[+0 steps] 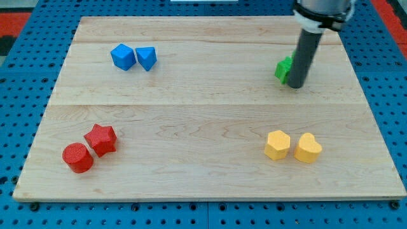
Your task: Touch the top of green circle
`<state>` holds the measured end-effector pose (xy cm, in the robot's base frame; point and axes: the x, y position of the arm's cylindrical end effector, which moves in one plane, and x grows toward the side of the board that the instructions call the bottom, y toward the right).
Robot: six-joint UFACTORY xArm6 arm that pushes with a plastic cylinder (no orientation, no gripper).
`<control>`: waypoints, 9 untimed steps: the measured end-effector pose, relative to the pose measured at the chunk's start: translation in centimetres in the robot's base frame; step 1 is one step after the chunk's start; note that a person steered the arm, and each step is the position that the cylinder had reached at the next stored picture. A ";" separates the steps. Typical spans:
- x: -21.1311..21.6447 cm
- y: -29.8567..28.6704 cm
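Note:
A green block (282, 69) lies near the view's upper right, mostly hidden behind my rod, so I cannot make out its shape. My tip (296, 85) rests on the board right against the green block's right and lower side. A bit of a second green block shows behind my rod, above the first.
A blue cube (123, 56) and a blue wedge-like block (146, 58) sit at the upper left. A red circle (77, 158) and a red star (101, 139) sit at the lower left. A yellow hexagon (277, 144) and a yellow heart (308, 147) sit at the lower right.

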<state>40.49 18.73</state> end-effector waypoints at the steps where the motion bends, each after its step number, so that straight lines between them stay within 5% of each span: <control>1: 0.5 2.2; 7: 0.5 2.6; 8: 0.5 3.9; 9: -3.7 11.0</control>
<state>36.77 29.74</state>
